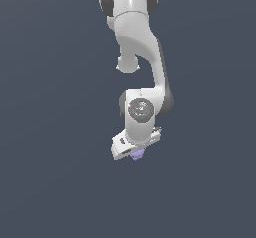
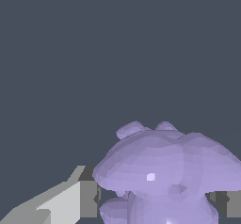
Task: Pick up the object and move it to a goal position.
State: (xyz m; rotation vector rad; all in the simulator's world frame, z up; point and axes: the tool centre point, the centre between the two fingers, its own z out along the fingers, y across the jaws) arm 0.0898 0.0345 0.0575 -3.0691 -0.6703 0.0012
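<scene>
Filling my wrist view, the pale purple knobbly clump (image 2: 164, 171) sits between my two fingers (image 2: 70, 202), one grey pad touching either side of it. From the exterior view, my white arm (image 1: 137, 37) hangs down and my pincer (image 1: 135, 149) is closed around the clump (image 1: 137, 155), which pokes out just beneath it.
</scene>
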